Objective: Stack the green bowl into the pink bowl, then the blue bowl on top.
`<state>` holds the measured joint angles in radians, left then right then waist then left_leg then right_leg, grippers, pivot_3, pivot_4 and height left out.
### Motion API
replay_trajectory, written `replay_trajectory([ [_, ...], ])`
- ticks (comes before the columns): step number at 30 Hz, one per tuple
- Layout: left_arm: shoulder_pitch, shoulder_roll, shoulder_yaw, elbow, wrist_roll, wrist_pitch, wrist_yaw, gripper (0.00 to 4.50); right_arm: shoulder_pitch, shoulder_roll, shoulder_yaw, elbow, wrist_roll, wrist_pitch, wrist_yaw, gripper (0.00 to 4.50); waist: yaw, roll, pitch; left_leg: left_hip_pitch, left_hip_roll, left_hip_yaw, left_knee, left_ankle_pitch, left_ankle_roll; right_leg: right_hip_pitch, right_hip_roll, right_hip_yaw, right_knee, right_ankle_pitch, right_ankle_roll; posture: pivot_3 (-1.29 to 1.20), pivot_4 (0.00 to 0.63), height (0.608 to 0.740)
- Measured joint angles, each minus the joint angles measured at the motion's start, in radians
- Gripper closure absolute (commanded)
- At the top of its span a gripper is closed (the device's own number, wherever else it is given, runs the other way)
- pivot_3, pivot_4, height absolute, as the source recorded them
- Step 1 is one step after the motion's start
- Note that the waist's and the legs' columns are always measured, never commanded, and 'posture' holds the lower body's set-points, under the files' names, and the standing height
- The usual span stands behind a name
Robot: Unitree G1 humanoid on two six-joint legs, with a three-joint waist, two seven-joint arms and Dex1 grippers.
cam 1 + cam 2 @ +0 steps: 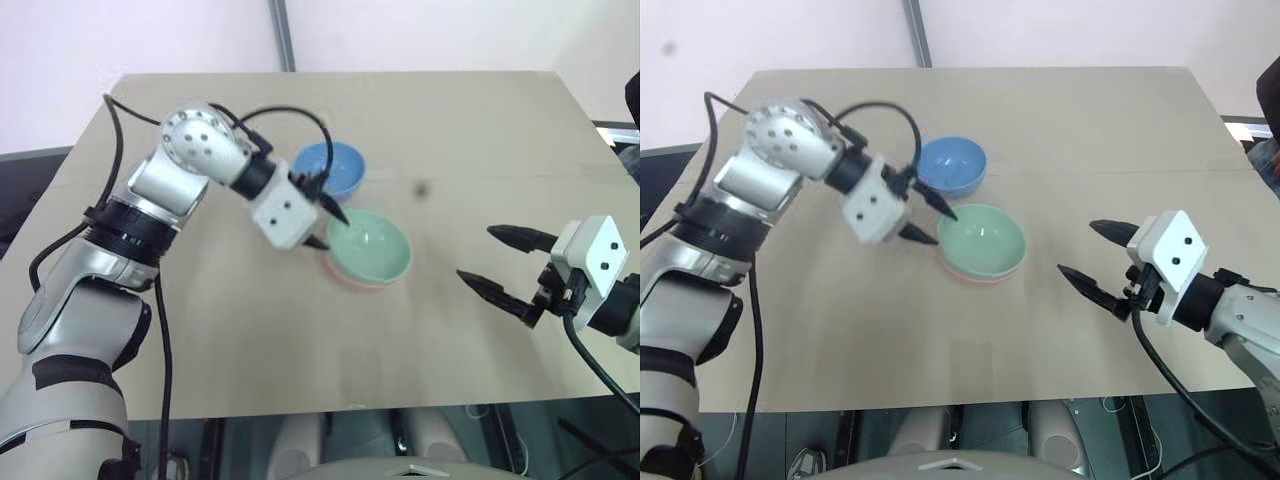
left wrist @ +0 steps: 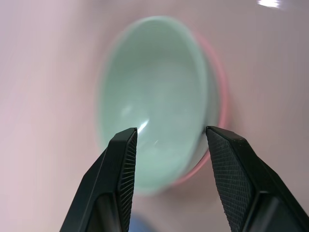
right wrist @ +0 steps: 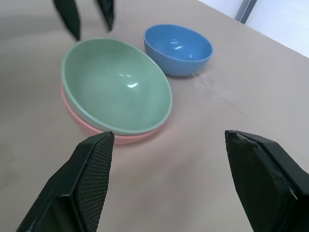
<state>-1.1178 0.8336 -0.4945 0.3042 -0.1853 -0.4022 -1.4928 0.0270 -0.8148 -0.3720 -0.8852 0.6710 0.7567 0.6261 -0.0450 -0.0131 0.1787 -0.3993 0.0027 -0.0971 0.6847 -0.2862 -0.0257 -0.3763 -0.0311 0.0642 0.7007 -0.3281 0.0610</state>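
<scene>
A beige desk (image 1: 480, 150) holds three small, smooth, round bowls. The green bowl (image 1: 370, 246) sits nested upright inside the pink bowl (image 1: 352, 280), near the desk's centre; just a thin pink rim shows beneath it. The blue bowl (image 1: 329, 168) stands upright just beside them, at about 11 o'clock from the stack. The left tool (image 1: 326, 222), with two black ridged fingers, hovers at the green bowl's 9 o'clock edge, released, fingers apart, gripping nothing. The right tool (image 1: 500, 262) hangs well apart at the stack's 3 o'clock, spread wide and empty, pointing toward the bowls. Being round, the bowls have no long axis; all openings face up.
</scene>
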Motion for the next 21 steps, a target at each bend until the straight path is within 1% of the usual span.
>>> replay_trajectory([
  [1, -0.001, -0.001, 0.038, 0.018, 0.043, 0.049, 0.063, 2.13, -0.033, 0.003, 0.033, 0.012, -0.002, -0.002, -0.006, 0.52, -0.001, 0.0, 0.0, 0.0, 0.0, 0.0, 0.0, 0.0, 0.0, 0.0, 0.0, 0.0, 0.0, 0.0, 0.0, 0.0, 0.15, 0.74],
  [3, 0.007, 0.01, 0.067, 0.037, 0.079, 0.079, 0.102, 2.13, -0.053, 0.004, 0.063, 0.025, -0.006, -0.01, -0.008, 0.52, -0.005, 0.0, 0.0, 0.001, 0.0, 0.0, 0.0, 0.0, 0.0, 0.0, 0.0, 0.0, 0.001, 0.0, 0.0, 0.0, 0.15, 0.74],
  [6, 0.069, 0.034, 0.103, 0.044, 0.141, 0.108, 0.145, 2.13, -0.091, 0.005, 0.132, 0.066, -0.037, -0.031, -0.006, 0.52, -0.01, 0.0, 0.0, 0.0, 0.0, -0.001, -0.001, 0.0, 0.0, 0.0, 0.0, 0.0, 0.0, 0.0, 0.0, 0.0, 0.15, 0.74],
  [10, 0.134, 0.028, 0.101, 0.085, 0.226, 0.079, 0.179, 2.13, -0.149, 0.017, 0.202, 0.119, -0.075, -0.066, 0.002, 0.52, -0.008, 0.0, 0.0, 0.0, 0.0, -0.001, 0.0, 0.0, 0.0, -0.001, 0.0, -0.001, 0.0, 0.0, 0.0, 0.0, 0.15, 0.74],
  [15, 0.125, -0.024, 0.085, 0.251, 0.414, -0.05, 0.326, 2.13, -0.209, 0.023, 0.252, 0.161, -0.094, -0.085, 0.018, 0.52, 0.005, 0.0, 0.0, -0.001, -0.001, -0.002, 0.0, 0.0, 0.0, -0.001, -0.001, -0.002, 0.0, 0.0, 0.0, 0.0, 0.15, 0.74],
  [21, 0.087, -0.096, 0.055, 0.39, 0.566, -0.112, 0.485, 2.13, -0.227, 0.033, 0.278, 0.164, -0.101, -0.085, 0.016, 0.52, 0.004, 0.0, 0.0, -0.002, -0.001, -0.002, 0.0, 0.0, 0.0, -0.001, -0.001, -0.002, -0.001, 0.0, 0.0, 0.0, 0.15, 0.74],
])
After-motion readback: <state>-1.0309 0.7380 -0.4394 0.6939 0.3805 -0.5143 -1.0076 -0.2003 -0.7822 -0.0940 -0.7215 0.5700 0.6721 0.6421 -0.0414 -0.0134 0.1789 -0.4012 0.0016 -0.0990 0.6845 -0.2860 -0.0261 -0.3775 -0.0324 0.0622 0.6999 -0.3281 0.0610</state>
